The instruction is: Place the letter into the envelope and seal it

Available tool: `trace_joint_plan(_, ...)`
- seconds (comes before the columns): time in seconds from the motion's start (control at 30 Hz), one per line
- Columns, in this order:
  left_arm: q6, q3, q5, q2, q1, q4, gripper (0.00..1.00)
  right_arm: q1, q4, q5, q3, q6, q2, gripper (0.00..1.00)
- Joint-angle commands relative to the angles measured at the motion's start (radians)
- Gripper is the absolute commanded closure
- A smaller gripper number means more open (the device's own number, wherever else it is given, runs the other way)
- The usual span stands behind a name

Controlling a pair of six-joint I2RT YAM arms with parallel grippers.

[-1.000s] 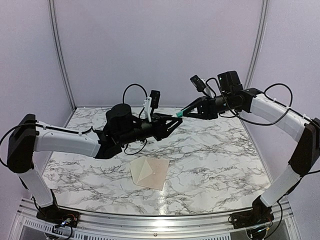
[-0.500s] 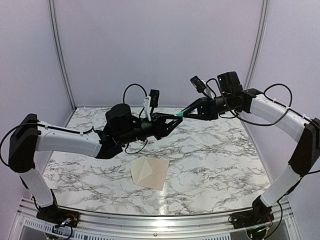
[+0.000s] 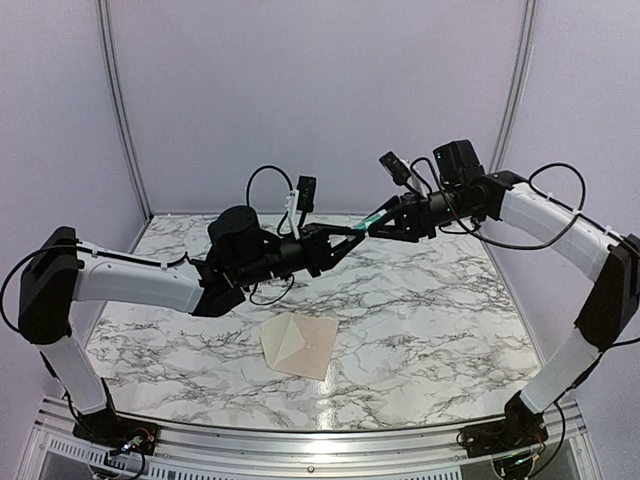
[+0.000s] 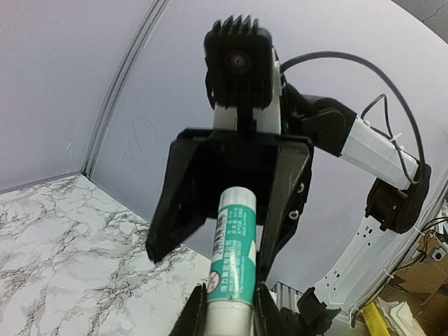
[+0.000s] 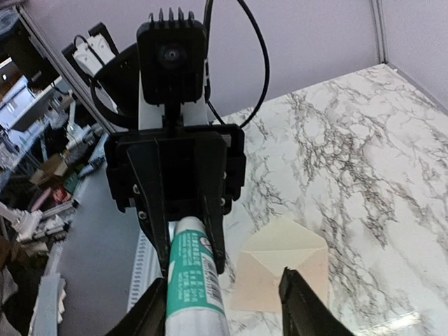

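Progress is looking only partial, as far as we are judging it. The envelope [image 3: 284, 340] is lying on the marble surface [image 3: 430, 300] near the front middle, below the raised arms. Its triangular flap [image 5: 283, 234] is lying open and flat, so the sealing is not yet done. The peach part showing directly beside the flap is the pocket of the envelope, with a V-shaped opening. We are not able to tell whether the letter is sitting inside the pocket, so we are not counting the inserting step as finished. Nothing else is showing in or on the envelope. Both arms are hanging high above the surface, well apart from the paper, with a green and white glue stick [image 4: 231, 259] between them. The left claw [image 4: 231, 311] is clamping the body of the stick tightly between both fingers. The right claw [image 5: 224, 290] is standing wide around the other end. In its own wrist view one finger is lying just beside the stick and a clear gap is showing on the other side, so we are judging that it is not gripping. We cannot tell whether the cap is on or off. Gluing the flap and pressing it down are remaining.
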State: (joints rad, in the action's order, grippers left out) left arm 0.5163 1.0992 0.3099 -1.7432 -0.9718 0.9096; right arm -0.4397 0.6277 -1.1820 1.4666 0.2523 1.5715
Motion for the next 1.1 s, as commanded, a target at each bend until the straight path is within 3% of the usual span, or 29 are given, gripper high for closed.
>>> trace_joint_plan(0.0, 0.026, -0.047, 0.023, 0.016, 0.013, 0.063, 0.92, 0.037, 0.251, 0.194, 0.222, 0.245, 0.028, 0.48)
trace_joint_plan(0.1, 0.077, -0.109, 0.026, 0.038, 0.032, 0.053, 0.93, 0.045, 0.401, 0.322, 0.298, 0.369, 0.039, 0.44)
trace_joint_plan(0.23, 0.123, -0.168, 0.024, 0.073, 0.053, -0.049, 0.93, 0.037, 0.472, 0.519, 0.294, 0.497, 0.024, 0.42)
trace_joint_plan(0.37, 0.138, -0.17, 0.026, 0.105, 0.053, -0.199, 0.93, -0.043, 0.361, 0.782, 0.166, 0.539, -0.057, 0.42)
trace_joint_plan(0.53, 0.223, -0.137, 0.101, 0.103, 0.054, -0.284, 0.93, -0.249, 0.193, 1.088, -0.038, 0.602, -0.137, 0.41)
trace_joint_plan(0.87, 0.299, -0.085, 0.172, 0.091, 0.052, -0.351, 0.94, -0.45, 0.081, 1.311, -0.102, 0.618, -0.11, 0.4)
trace_joint_plan(1.07, 0.299, -0.088, 0.174, 0.094, 0.052, -0.352, 0.95, -0.5, 0.073, 1.347, -0.116, 0.628, -0.103, 0.54)
